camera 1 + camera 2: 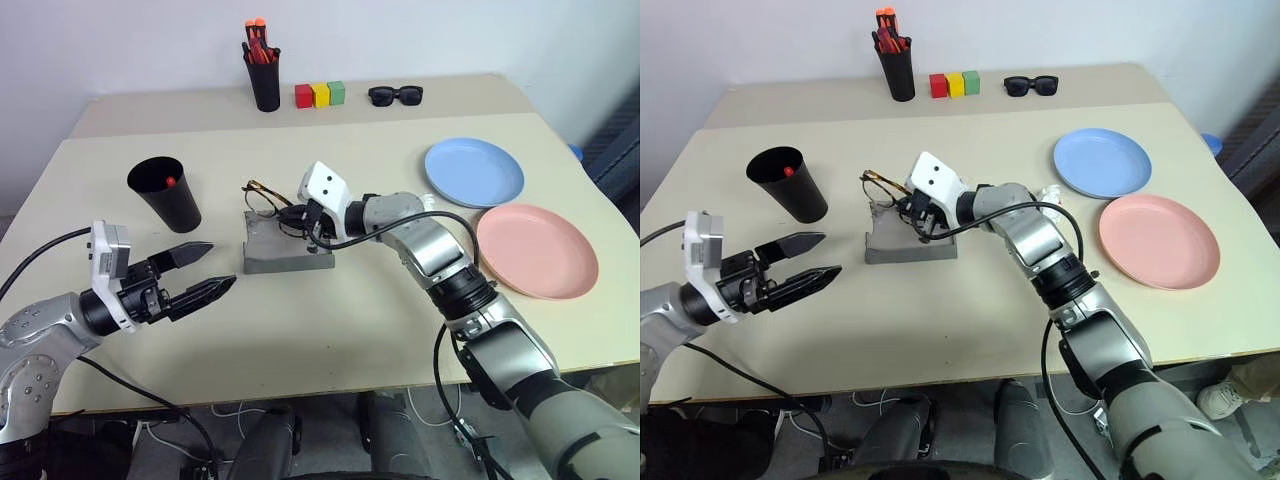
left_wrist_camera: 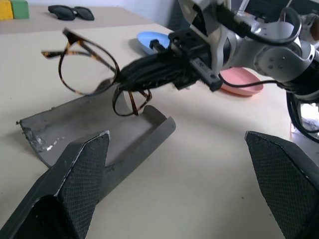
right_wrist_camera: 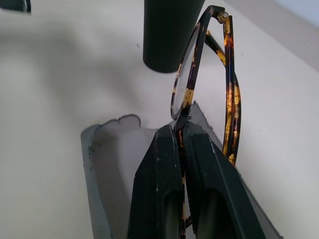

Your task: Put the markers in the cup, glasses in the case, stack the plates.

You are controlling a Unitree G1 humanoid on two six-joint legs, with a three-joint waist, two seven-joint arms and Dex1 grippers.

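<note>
Over the open case [image 1: 285,248], right tool [image 3: 180,133] pinches glasses [image 2: 87,67].

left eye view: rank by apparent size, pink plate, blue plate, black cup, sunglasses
1. pink plate
2. blue plate, likely the same size as the pink one; it only looks smaller because it lies farther from the camera
3. black cup
4. sunglasses

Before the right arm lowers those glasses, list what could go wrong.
1. The right gripper pinches the glasses by a thin bit of frame; they could twist or slip.
2. They hang over the edge of the open case, so a release might drop them half outside.
3. Nothing steadies the case; the left gripper is open, well away.
</note>
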